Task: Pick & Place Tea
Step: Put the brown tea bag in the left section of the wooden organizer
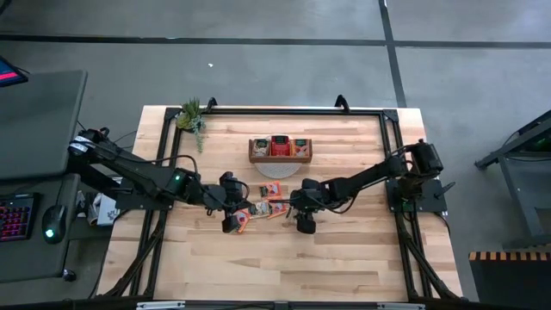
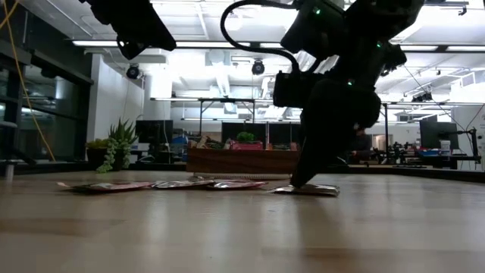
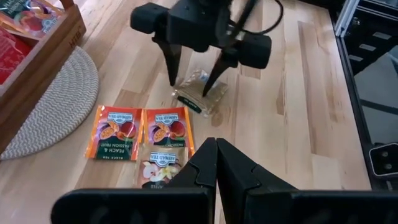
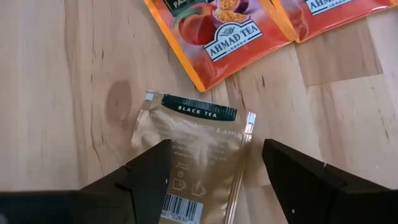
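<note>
1. Pale wooden boards formed the table [image 1: 344,250], framed by black rails, and a small potted plant [image 1: 191,114] was seen at its far left corner.
2. A wooden tray [image 1: 280,158] holding sachets was set on a round woven mat [image 3: 53,106] near the far middle of the table.
3. Several loose orange tea sachets [image 3: 115,132] were laid flat on the table between the two arms.
4. The right hand [image 3: 193,87] was lowered over a gold-coloured sachet [image 4: 193,149], which lay flat on the wood; its fingers [image 4: 146,177] were spread wide to either side, gripping nothing.
5. The left hand [image 3: 214,163] was held closed and empty well above the orange sachets.
</note>
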Available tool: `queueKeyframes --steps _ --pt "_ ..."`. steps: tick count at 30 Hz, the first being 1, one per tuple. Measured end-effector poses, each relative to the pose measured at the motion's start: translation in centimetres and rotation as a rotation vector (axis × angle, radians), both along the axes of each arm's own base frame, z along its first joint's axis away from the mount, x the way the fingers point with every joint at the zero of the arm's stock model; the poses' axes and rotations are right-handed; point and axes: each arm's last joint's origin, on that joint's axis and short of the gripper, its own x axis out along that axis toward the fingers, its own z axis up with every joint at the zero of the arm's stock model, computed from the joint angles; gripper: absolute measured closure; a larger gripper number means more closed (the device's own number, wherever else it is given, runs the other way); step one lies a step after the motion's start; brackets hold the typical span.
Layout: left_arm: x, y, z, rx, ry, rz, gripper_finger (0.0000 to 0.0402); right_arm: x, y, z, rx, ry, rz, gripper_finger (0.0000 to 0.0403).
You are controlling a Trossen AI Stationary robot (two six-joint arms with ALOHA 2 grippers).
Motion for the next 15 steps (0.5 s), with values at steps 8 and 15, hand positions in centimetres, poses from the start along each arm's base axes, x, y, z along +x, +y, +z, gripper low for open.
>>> queueKeyframes --steps 8,15 --pt "-0.1 0.1 -0.2 0.008 0.024 -0.001 0.0401 0.4 -0.5 -1.7 0.003 0.045 -0.014 0.0153" --pt "-0.2 0.1 -0.2 0.009 0.026 -0.001 0.0401 0.5 -0.6 -2.2 0.040 0.053 -0.092 0.0163"
